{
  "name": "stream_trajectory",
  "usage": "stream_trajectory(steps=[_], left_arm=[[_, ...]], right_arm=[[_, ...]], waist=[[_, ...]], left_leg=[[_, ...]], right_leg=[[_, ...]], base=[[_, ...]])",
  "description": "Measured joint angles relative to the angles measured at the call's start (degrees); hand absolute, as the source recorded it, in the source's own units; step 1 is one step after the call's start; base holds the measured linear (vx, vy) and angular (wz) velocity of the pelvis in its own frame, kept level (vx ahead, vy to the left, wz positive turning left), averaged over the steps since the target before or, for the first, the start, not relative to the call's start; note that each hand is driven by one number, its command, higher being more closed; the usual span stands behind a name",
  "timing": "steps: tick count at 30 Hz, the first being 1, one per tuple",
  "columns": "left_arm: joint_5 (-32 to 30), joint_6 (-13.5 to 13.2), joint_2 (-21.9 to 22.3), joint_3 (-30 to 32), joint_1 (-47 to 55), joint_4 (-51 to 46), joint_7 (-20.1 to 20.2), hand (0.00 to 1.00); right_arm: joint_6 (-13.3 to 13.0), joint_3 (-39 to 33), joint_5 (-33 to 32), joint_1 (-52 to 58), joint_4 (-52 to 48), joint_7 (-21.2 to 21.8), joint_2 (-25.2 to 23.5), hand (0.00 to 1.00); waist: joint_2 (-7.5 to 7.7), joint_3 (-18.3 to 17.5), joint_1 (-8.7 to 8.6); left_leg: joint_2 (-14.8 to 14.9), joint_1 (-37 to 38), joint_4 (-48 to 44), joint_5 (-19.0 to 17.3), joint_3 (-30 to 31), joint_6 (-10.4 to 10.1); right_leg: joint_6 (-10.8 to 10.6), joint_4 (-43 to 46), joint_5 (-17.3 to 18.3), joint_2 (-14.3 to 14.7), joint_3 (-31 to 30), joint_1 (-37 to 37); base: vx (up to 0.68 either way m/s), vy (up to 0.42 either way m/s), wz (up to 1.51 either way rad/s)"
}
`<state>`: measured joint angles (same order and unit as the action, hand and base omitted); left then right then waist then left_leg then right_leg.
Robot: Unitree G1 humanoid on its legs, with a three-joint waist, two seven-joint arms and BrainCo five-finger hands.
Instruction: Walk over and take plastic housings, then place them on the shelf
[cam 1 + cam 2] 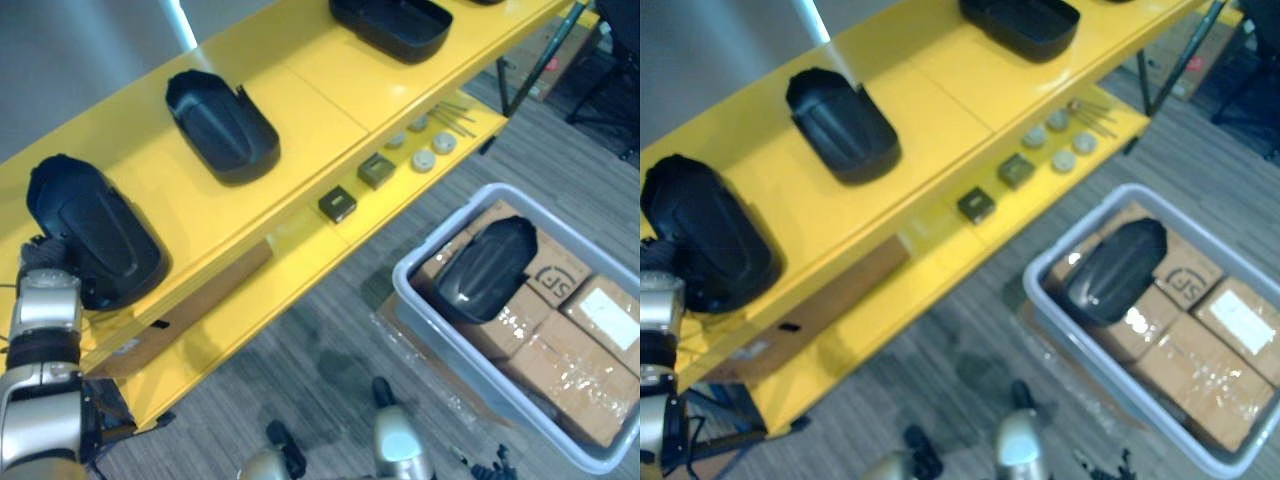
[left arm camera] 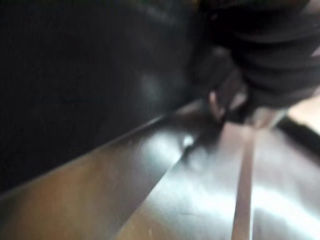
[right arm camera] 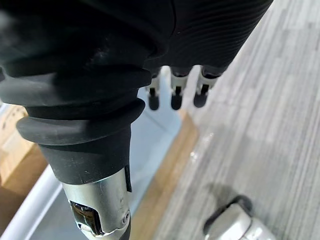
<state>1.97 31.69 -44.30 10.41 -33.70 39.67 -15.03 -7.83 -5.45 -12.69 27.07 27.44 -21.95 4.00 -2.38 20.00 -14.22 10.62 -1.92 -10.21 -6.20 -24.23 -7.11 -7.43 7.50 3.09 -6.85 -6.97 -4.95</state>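
Four black plastic housings lie on the top board of the yellow shelf (image 1: 320, 90): one at the left end (image 1: 95, 235), one in the middle (image 1: 222, 125), one further right (image 1: 392, 25), one cut off at the top edge of the picture. My left hand (image 1: 45, 258) is at the near side of the left-end housing (image 2: 75, 75), its dark cover (image 2: 270, 55) close against the shell. Another housing (image 1: 485, 268) rests on cardboard boxes in the grey bin (image 1: 420, 290) on the floor. My right hand (image 3: 172, 92) hangs open over the floor beside the bin, holding nothing.
The lower shelf board (image 1: 300, 270) carries two small square blocks (image 1: 338, 205), round discs (image 1: 435, 150), thin rods (image 1: 455, 115) and a flat cardboard strip (image 1: 200, 300). Sealed cardboard boxes (image 1: 575, 370) fill the bin. Dark chair legs (image 1: 610, 90) stand on the carpet at the far right.
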Motion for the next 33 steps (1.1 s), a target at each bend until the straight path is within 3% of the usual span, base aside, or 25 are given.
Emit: stream_trajectory(steps=[3,8,11,14,18,19,23,24,28,31,33], left_arm=[[0.0,-0.5,0.2,-0.2,0.0,-0.2,-3.4,0.0],[0.9,-1.0,0.4,-0.2,0.0,-0.2,-6.4,0.0],[3.7,-1.4,0.4,-0.2,-0.1,-0.3,-8.4,0.0],[6.9,-3.5,0.4,-0.1,-0.5,-0.4,-11.6,0.0],[9.4,-10.2,0.3,0.3,-3.5,-0.8,-18.1,0.0],[9.5,-14.4,0.1,0.4,-5.2,-2.4,-21.7,0.0],[11.1,-22.4,-1.3,0.3,-8.1,-5.6,-25.1,0.0],[10.4,-24.4,-2.2,0.0,-8.1,-6.8,-25.2,0.0],[12.5,-26.4,-2.8,-0.6,-9.5,-8.4,-22.4,0.0],[20.4,-27.7,-3.9,-2.6,-10.5,-8.5,-17.6,0.0],[24.1,-29.9,-4.8,-2.9,-10.6,-10.7,-13.1,0.0]], right_arm=[[1.6,0.0,0.0,0.0,0.1,1.0,0.0,0.0],[1.8,0.0,0.3,0.1,0.4,1.9,0.0,0.0],[1.3,-0.1,0.7,0.2,1.0,1.9,0.0,0.0],[-0.7,-0.1,2.2,0.2,1.0,0.8,-0.1,0.0],[-3.1,-0.4,1.1,0.2,1.0,-0.5,-0.1,0.0],[-3.7,-0.4,1.2,0.2,0.9,-0.5,-0.2,0.0],[-4.5,-0.3,1.2,0.2,0.9,-0.4,-0.2,0.0],[-4.6,-0.3,1.2,0.1,0.9,-0.5,-0.2,0.0],[-3.3,-0.3,1.8,0.1,1.1,-0.7,-0.2,0.0],[-2.9,-0.2,2.5,-1.3,3.1,-1.5,-0.1,0.0],[-2.9,-0.3,2.4,-2.6,5.3,-2.8,-0.1,0.0]], waist=[[0.13,0.9,0.0],[0.14,0.9,-0.11],[0.12,0.9,-0.07],[0.11,0.9,0.02],[0.11,0.9,0.4],[0.09,0.9,0.68],[-0.32,0.1,0.75],[-0.65,-1.1,0.76],[-1.31,-3.8,0.97],[-1.9,-6.1,1.3],[-1.91,-7.6,2.8]], left_leg=[[0.2,-0.1,-0.5,-0.2,0.0,-0.1],[0.6,-0.4,-1.4,-0.8,0.0,-0.1],[0.7,-0.5,-1.9,-1.1,0.0,-0.1],[0.7,-0.4,-2.2,-1.1,0.1,-0.1],[0.7,0.5,-2.1,-1.1,0.5,-0.1],[0.5,1.1,-2.1,-1.1,1.2,0.0],[0.1,2.0,-1.1,-0.9,2.2,0.0],[-0.1,2.2,-0.2,-0.5,2.6,0.0],[-0.5,4.8,2.3,0.7,3.5,-0.3],[-0.7,5.6,3.5,1.4,5.1,-0.3],[-0.8,6.1,4.3,1.9,5.4,-0.4]], right_leg=[[0.0,0.1,0.0,0.1,0.0,0.0],[0.0,0.2,0.0,0.3,0.0,0.0],[0.0,0.2,0.0,0.3,-0.1,0.0],[0.0,0.3,0.0,0.3,0.0,0.2],[0.0,0.3,0.0,0.3,0.4,1.4],[0.0,0.0,0.0,0.2,0.8,2.4],[0.1,-0.7,0.1,-0.2,2.0,4.1],[0.1,-1.1,0.1,-0.3,2.2,4.2],[0.2,-2.3,0.2,-0.2,4.1,7.2],[0.3,-2.8,0.3,-0.3,5.8,8.9],[0.4,-2.9,0.4,-0.3,6.4,9.3]], base=[[0.0,0.0,0.0],[0.0,0.0,-0.01],[0.0,0.0,0.0],[0.0,0.0,0.0],[-0.01,0.002,0.05],[-0.01,0.005,0.1],[-0.01,0.003,0.13],[0.01,-0.006,0.15],[0.05,-0.017,0.18],[0.03,-0.014,0.23],[-0.02,-0.008,0.12]])
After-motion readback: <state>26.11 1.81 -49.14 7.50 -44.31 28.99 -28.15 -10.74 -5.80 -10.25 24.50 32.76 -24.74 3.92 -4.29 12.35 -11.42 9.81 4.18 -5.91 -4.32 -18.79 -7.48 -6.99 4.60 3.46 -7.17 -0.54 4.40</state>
